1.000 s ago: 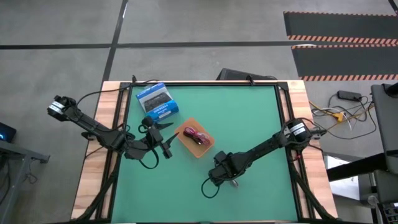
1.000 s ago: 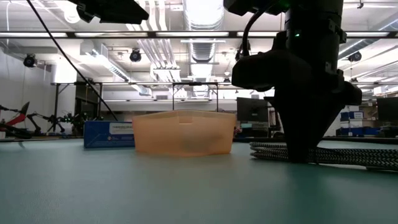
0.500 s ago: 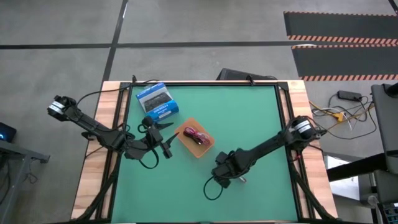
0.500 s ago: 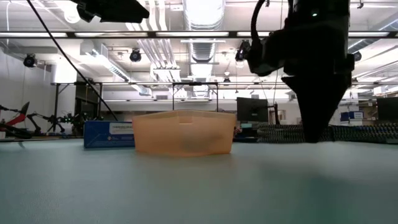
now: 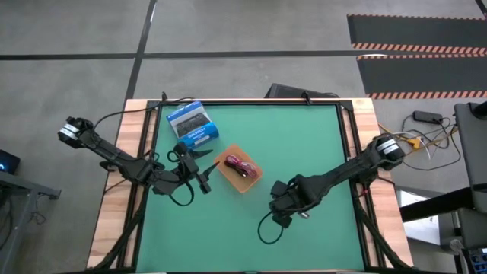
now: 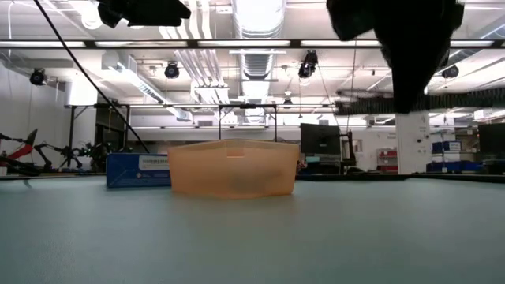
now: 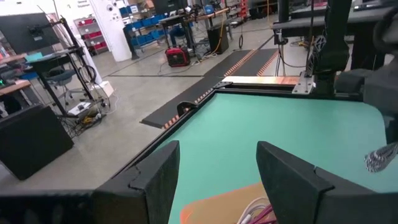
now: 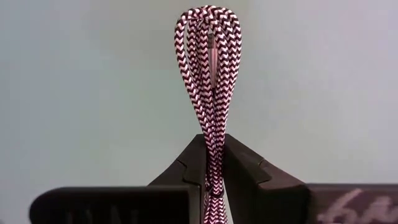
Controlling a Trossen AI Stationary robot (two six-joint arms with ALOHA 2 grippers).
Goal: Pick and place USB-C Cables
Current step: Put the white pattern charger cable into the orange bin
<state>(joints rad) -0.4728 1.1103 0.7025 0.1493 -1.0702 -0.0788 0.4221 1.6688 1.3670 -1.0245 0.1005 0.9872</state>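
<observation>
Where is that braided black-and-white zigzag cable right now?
The braided cable bundle is pinched between the right gripper's dark fingers, lifted above the green table on its right-front part, apart from the orange tray near the middle.

You've got the tray (image 5: 240,170) just left of table (image 5: 304,137) centre, a cable (image 5: 240,165) inside it. Box (image 5: 192,123) sits toward the far-left corner. Right gripper (image 5: 283,215) with a clamped cable (image 8: 209,74) is above the near-centre; left gripper (image 5: 199,170) beside the tray's left.

A braided, woven-cloth sheath is seen on the cable (image 8: 208,74); the tray (image 6: 233,168) is translucent plastic, the mat (image 5: 304,144) matt.
</observation>
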